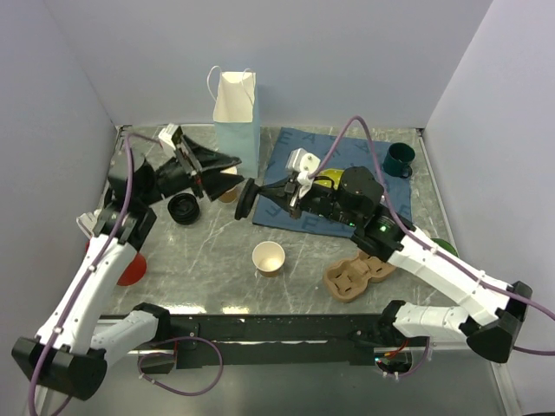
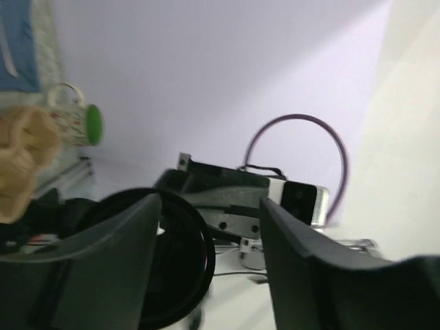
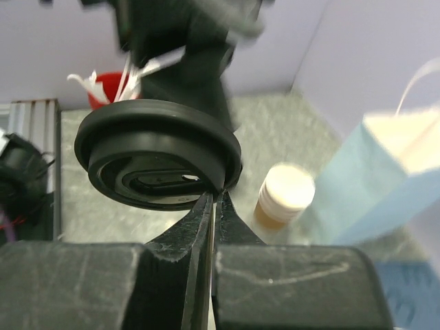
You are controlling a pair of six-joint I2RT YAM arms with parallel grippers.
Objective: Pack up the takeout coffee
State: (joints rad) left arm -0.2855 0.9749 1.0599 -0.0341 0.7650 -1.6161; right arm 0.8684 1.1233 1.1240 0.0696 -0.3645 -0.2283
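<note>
The takeout coffee as a lidded cup is out of view. A round black lid (image 1: 245, 198) hangs in the air on edge, and my right gripper (image 1: 260, 192) is shut on its rim. In the right wrist view the lid (image 3: 158, 151) sits just above the pinched fingertips of the right gripper (image 3: 214, 199). My left gripper (image 1: 211, 171) is open right beside it; in the left wrist view the lid (image 2: 182, 254) is against the left finger of the open left gripper (image 2: 210, 261). A lone lidless paper cup (image 1: 269, 257) stands mid-table.
A light blue paper bag (image 1: 236, 121) stands at the back. Below the grippers sit a stack of cream cups (image 1: 228, 194) and some black lids (image 1: 185, 209). A cardboard carrier (image 1: 355, 273), a blue cloth (image 1: 286, 160), a green mug (image 1: 399, 159) and a red object (image 1: 132, 269) are also here.
</note>
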